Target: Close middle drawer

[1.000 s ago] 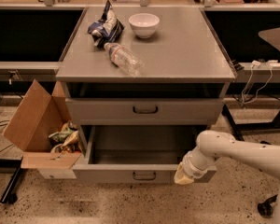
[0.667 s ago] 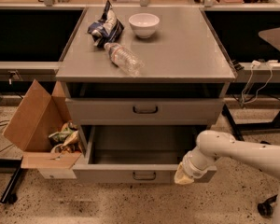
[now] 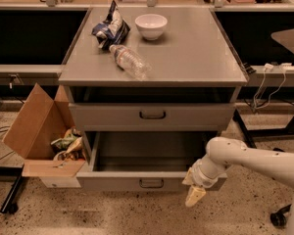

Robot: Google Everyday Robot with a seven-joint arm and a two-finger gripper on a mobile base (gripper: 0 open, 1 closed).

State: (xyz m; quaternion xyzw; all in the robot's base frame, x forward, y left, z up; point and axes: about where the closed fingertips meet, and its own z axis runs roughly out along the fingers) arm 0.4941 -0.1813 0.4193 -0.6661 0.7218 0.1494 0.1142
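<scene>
1. The middle drawer (image 3: 117, 182) is pulled well out beneath the upper drawer (image 3: 186, 115). The gripper (image 3: 195, 194) hangs at the right end of its front, jaws wide open and holding nothing. We judge it is set to push, not grasp.
2. A cardboard box (image 3: 34, 126) sits just beside the drawer's left corner and may rub. The bowl (image 3: 151, 26), bottle (image 3: 130, 62) and bag (image 3: 110, 28) on the surface (image 3: 196, 53) are clear of it.

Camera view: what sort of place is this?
Probably a lab or workshop: grey metal drawer cabinet, workbenches behind, cables, a cardboard box of oddments. The gripper hangs at the open drawer's front right corner.
</scene>
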